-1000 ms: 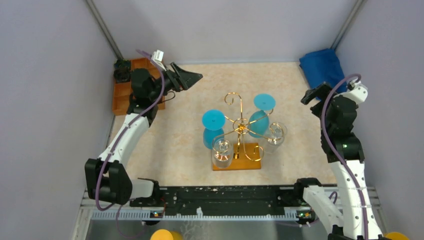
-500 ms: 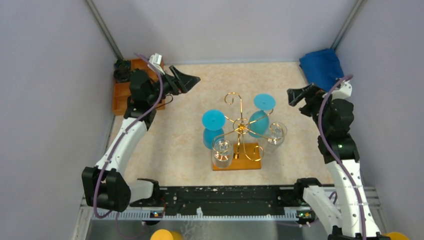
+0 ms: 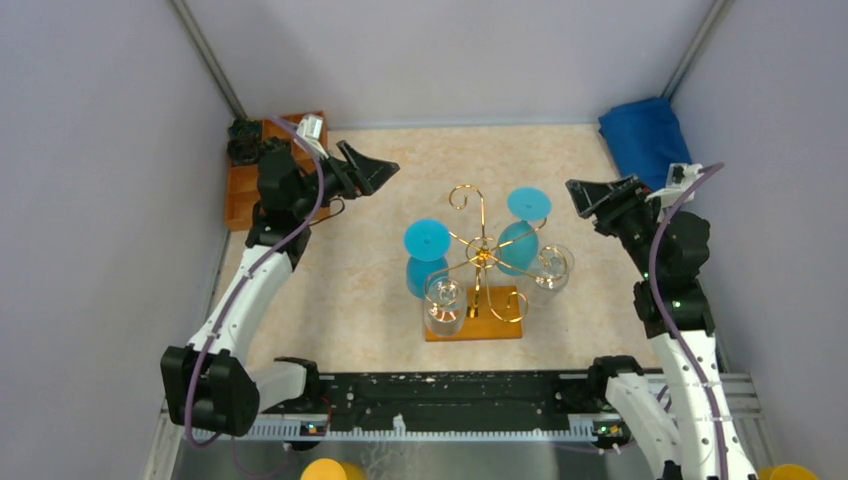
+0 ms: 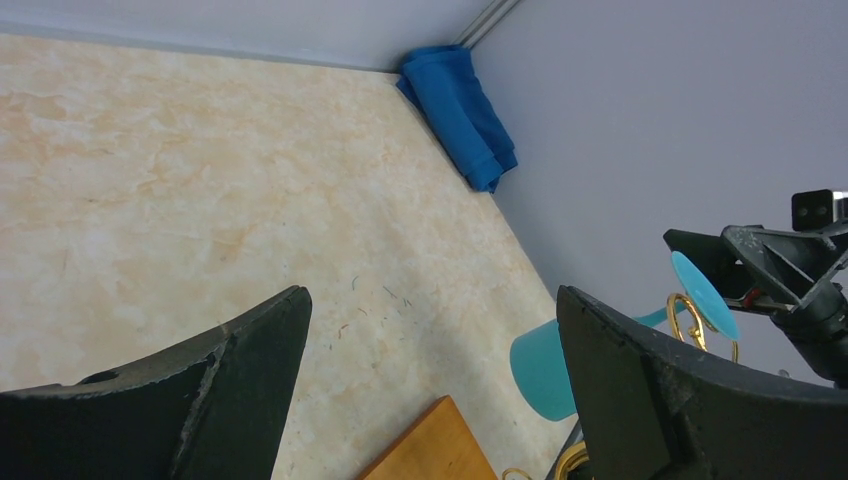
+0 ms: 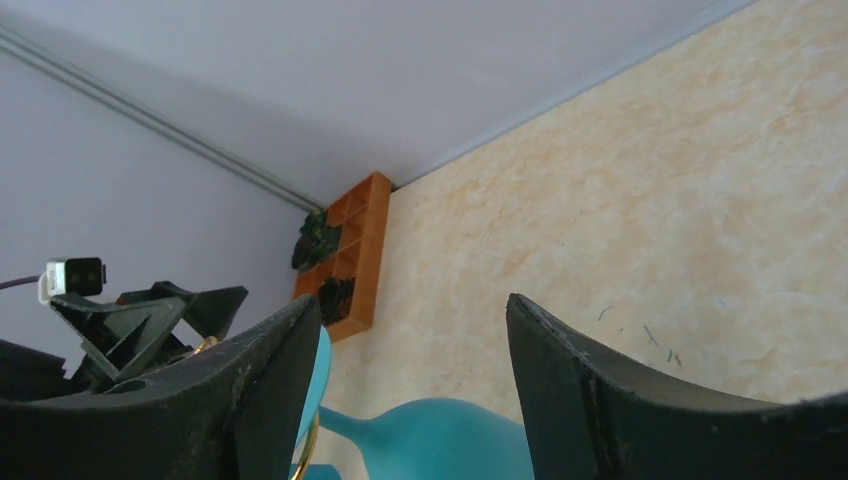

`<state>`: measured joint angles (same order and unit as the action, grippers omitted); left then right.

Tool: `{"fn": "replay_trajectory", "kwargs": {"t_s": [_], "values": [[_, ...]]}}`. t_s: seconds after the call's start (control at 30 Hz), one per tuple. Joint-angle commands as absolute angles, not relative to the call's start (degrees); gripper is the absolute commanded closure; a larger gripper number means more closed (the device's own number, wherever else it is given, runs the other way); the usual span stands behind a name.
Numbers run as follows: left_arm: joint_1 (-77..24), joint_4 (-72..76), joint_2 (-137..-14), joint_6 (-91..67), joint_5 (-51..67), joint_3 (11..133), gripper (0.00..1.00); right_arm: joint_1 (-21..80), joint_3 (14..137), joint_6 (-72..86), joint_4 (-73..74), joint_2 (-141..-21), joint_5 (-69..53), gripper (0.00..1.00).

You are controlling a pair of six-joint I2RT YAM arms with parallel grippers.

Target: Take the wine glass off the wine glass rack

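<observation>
The gold wire wine glass rack (image 3: pixel 480 250) stands mid-table on its orange-brown base (image 3: pixel 497 322). Two blue wine glasses (image 3: pixel 427 240) (image 3: pixel 520 245) and two clear wine glasses (image 3: pixel 444 305) (image 3: pixel 551 268) hang upside down from its arms. My left gripper (image 3: pixel 385 165) is open and empty, up in the air at the rack's far left. My right gripper (image 3: pixel 580 195) is open and empty, close to the right blue glass's foot. The left wrist view shows its gripper (image 4: pixel 430 300) open over the bare tabletop. The right wrist view shows its gripper (image 5: pixel 412 305) open above a blue wine glass (image 5: pixel 450 440).
An orange compartment box (image 3: pixel 250 180) with dark items sits at the far left by the wall. A folded blue cloth (image 3: pixel 645 130) lies in the far right corner. Grey walls enclose the table on three sides.
My right gripper has swung left from the right wall toward the rack's right blue glass. My left gripper has shifted slightly, staying open.
</observation>
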<state>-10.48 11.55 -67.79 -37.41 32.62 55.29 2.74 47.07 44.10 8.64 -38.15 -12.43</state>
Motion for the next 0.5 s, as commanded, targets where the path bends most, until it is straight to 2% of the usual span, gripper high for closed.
{"fn": "replay_trajectory", "kwargs": {"t_s": [0.0, 0.27, 0.47], "values": [[-10.20, 11.80, -66.68, -37.11, 33.93, 54.66, 0.01, 2.09, 44.53, 51.19, 3.61, -37.50, -17.15, 0.30], [-10.20, 11.93, -65.91, -37.78, 34.81, 54.32, 0.02, 1.76, 42.71, 55.73, 0.44, -36.93, -20.55, 0.29], [-10.20, 11.95, -65.36, -37.92, 34.82, 53.89, 0.01, 1.83, 42.29, 58.56, 0.44, -35.49, -23.30, 0.38]]}}
